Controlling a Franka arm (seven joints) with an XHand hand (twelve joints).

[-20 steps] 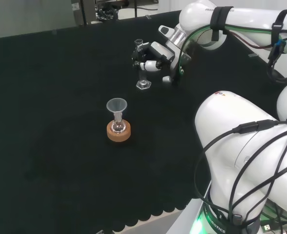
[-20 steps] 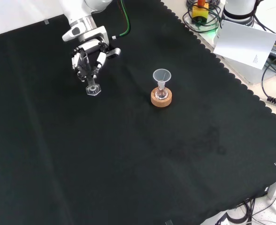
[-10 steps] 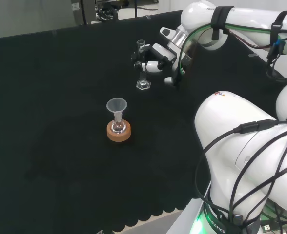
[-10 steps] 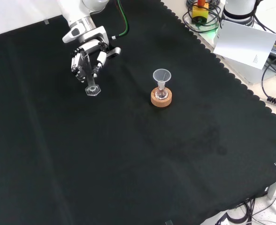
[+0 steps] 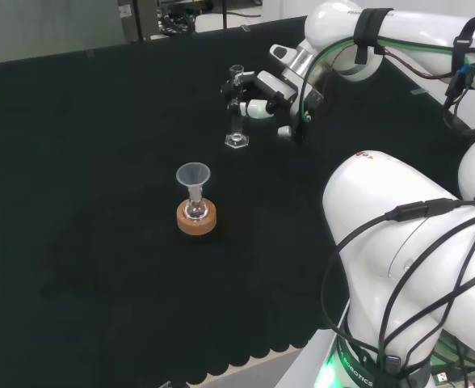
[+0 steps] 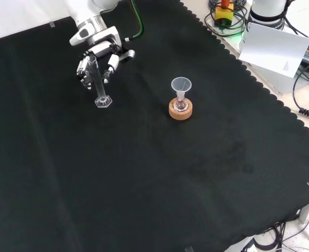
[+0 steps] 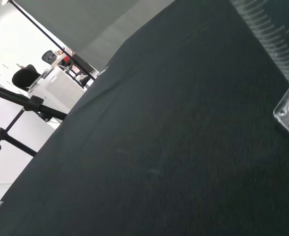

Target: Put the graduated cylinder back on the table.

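Graduated cylinder: upright, hexagonal foot on the black cloth of the bench | Hand: fingers spread, just beside the cylinder's upper part, holding nothing | Other ware: funnel in small flask on cork ring, well apart from cylinder.

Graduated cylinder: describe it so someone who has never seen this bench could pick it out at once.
On the black cloth, find the robot's hand at the front view's upper left. The graduated cylinder stands upright just before it: a slim clear tube on a hexagonal foot. Its neighbour to the right, a funnel in a small flask, sits on a cork ring.
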